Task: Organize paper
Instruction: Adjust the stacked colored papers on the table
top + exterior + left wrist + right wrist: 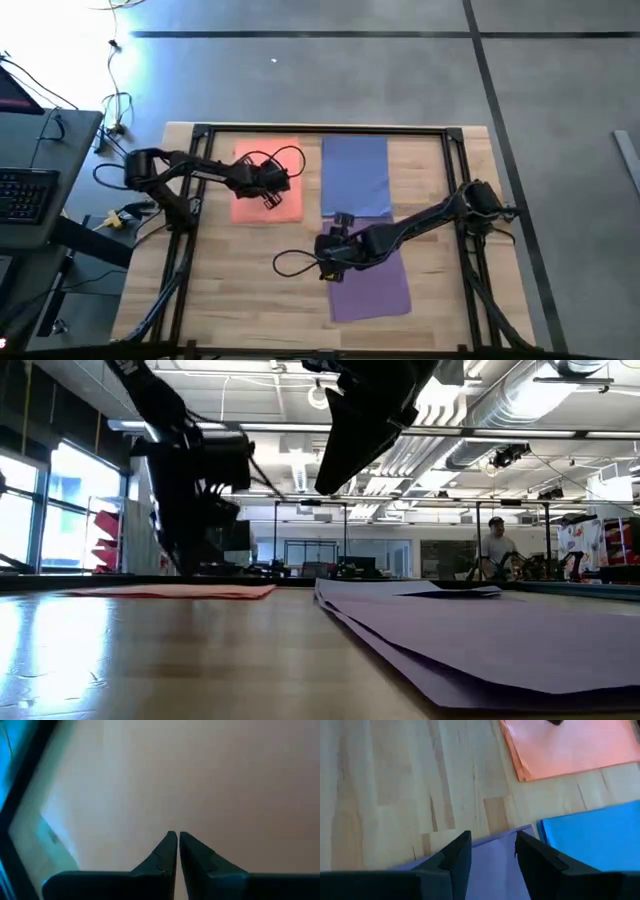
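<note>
Directly beneath the right end effector (334,250), fingers parted and empty, the purple paper (375,285) is found, its long axis running toward the blue paper (355,175). Left end effector (268,180), closed, is held over the orange paper (262,205).

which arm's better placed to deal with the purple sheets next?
Right, probably. The right gripper hovers open over the purple paper, at its edge near the blue paper. The left gripper is shut, over the orange paper across the table.

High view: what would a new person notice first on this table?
Three coloured paper piles on the wooden table: the orange paper at the far left, the blue paper beside it, the purple paper nearer. The left gripper hangs over orange, the right gripper over purple.
</note>
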Action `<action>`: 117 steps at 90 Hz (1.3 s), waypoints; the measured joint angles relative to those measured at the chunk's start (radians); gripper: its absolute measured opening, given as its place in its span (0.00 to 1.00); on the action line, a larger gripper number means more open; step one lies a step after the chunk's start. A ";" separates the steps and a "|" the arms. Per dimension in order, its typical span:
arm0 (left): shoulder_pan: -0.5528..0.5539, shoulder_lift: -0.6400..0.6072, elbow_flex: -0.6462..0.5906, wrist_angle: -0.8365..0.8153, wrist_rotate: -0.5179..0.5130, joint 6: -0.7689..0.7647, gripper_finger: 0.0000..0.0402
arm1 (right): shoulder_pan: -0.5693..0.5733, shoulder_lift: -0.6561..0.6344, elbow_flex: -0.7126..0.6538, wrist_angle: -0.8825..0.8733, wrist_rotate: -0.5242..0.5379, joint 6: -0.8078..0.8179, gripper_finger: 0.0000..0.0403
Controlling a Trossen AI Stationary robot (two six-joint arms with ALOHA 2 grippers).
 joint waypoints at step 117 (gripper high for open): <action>-0.492 -0.309 -0.108 -0.057 -0.048 -0.333 0.00 | 0.291 -0.036 -0.459 0.297 0.027 0.965 0.08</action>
